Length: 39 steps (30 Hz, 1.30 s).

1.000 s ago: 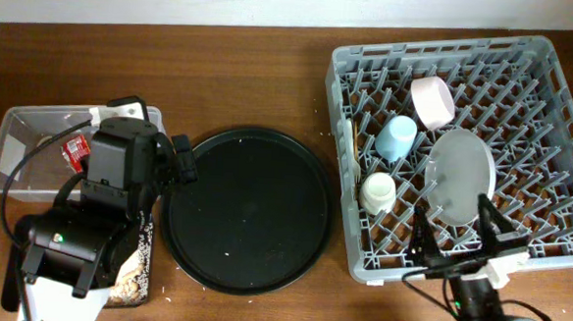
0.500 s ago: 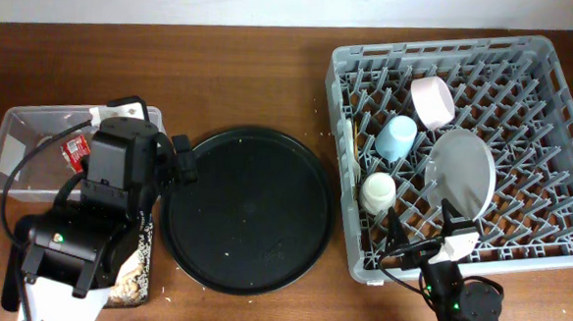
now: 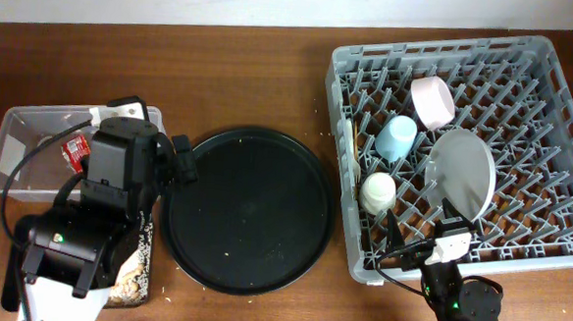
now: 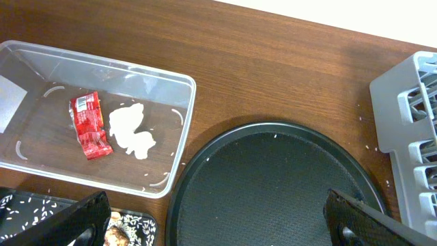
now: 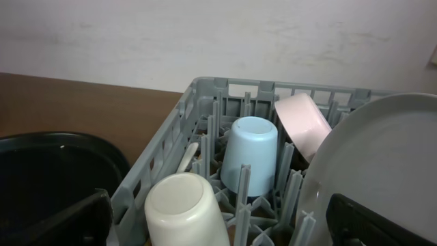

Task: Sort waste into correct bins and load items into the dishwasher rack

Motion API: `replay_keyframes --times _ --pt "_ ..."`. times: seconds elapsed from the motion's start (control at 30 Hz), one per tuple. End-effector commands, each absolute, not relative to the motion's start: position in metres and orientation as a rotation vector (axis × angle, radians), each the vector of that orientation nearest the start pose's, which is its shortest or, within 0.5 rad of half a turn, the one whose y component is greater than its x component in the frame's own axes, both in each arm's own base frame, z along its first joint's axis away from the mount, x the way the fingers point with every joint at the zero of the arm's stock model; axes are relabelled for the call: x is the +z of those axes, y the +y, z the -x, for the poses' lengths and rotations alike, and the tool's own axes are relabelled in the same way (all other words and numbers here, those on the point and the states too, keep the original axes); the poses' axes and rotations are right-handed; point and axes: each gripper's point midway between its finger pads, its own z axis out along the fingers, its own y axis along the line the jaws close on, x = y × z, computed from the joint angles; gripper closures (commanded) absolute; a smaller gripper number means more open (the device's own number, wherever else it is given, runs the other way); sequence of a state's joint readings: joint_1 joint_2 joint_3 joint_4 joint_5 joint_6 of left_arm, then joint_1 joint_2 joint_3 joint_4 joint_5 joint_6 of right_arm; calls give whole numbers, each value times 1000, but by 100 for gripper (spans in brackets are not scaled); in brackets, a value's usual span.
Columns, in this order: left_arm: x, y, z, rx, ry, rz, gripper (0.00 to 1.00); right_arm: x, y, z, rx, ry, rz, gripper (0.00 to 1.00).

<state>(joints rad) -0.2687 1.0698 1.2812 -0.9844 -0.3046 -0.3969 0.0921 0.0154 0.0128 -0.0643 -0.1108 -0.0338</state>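
The grey dishwasher rack holds the cream cup, light blue cup, pinkish-white bowl and pale plate, which stands on edge. My right gripper is open and empty at the rack's front edge, facing the cream cup and plate. The clear tub holds the red wrapper and white tissue. My left gripper is open and empty above the round tray's left rim. Crumbs lie in the shallow black tray. The carrot is hidden.
The large round black tray lies between the bins and the rack, bare but for a few specks. My left arm covers most of the shallow black tray. The wall runs along the table's far edge.
My right gripper has come down and moved left at the rack's front edge. The plate stays standing in the rack. The left arm has not moved.
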Motion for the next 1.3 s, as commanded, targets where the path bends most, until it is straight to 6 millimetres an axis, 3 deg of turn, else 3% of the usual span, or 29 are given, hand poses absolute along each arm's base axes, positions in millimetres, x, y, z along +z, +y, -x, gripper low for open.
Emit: replay_keyframes --times 0.0,0.67,0.73,0.97,1.03,1.13,1.27 --pt "295 -24 -294 32 2265 297 1 159 41 -242 127 1625 196 1" --pt "295 -24 -294 32 2264 297 1 159 41 -242 127 1625 196 1" --pt "301 -23 -289 21 2241 299 1 159 41 -242 127 1625 196 1" --pt "361 -8 -236 -85 2004 320 1 159 41 -242 127 1625 196 2" --pt "380 0 -206 -124 1910 327 1 159 41 -242 127 1625 196 1" --pt "380 10 -170 -136 1879 329 1 159 41 -242 127 1625 196 1" --pt "361 21 -140 -101 1910 339 1 159 41 -242 127 1625 196 1"
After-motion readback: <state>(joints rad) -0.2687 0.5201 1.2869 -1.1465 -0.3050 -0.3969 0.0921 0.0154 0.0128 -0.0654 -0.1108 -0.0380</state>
